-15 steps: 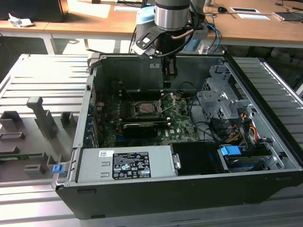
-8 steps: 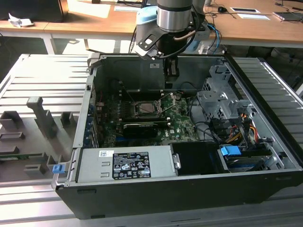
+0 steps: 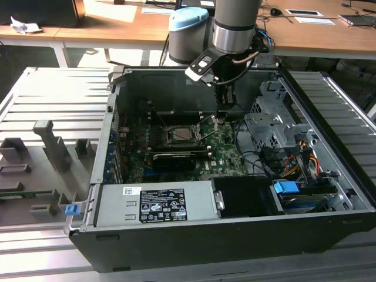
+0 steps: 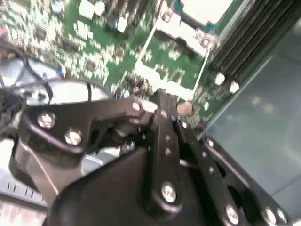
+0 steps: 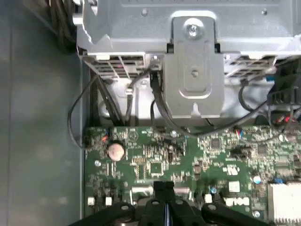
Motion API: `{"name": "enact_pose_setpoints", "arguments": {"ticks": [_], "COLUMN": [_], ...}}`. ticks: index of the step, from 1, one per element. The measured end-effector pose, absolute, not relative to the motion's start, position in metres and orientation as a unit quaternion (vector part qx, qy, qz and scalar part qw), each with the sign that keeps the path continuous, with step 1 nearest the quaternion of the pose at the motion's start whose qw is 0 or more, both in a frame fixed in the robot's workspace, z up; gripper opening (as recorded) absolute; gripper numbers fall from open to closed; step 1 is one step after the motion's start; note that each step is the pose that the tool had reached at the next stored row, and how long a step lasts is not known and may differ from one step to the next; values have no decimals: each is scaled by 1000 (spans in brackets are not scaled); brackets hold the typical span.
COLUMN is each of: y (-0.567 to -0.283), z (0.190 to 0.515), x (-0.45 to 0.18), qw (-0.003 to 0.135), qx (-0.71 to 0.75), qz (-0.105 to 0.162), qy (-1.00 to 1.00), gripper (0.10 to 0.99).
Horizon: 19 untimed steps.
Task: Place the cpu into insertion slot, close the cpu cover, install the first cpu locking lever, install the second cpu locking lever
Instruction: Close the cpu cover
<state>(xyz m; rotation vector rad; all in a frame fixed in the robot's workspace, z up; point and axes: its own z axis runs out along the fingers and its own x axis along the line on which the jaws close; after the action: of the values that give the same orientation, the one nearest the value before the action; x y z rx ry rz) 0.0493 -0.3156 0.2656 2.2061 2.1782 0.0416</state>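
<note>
One cpu (image 3: 181, 136) in insertion slot (image 3: 168, 137), inside case (image 3: 176, 241)

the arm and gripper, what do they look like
The arm is a silver-grey metal tube with a pale blue cap on its joint. A copper-coloured cable loops at the wrist. The gripper is black, built of flat linked bars with bright silver screws.

In the second wrist view the cpu (image 4: 207, 8) is blurred and cut by the picture's edge. The first wrist view's edge cuts off most of my gripper (image 5: 164, 185).
</note>
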Motion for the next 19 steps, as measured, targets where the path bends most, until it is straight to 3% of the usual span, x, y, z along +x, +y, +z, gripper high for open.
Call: {"name": "enact_pose_setpoints", "arguments": {"ticks": [19], "y": [-315], "z": [248], "x": [45], "qw": [18], "qx": [711], "qz": [11], "qy": [702], "gripper": [106]}}
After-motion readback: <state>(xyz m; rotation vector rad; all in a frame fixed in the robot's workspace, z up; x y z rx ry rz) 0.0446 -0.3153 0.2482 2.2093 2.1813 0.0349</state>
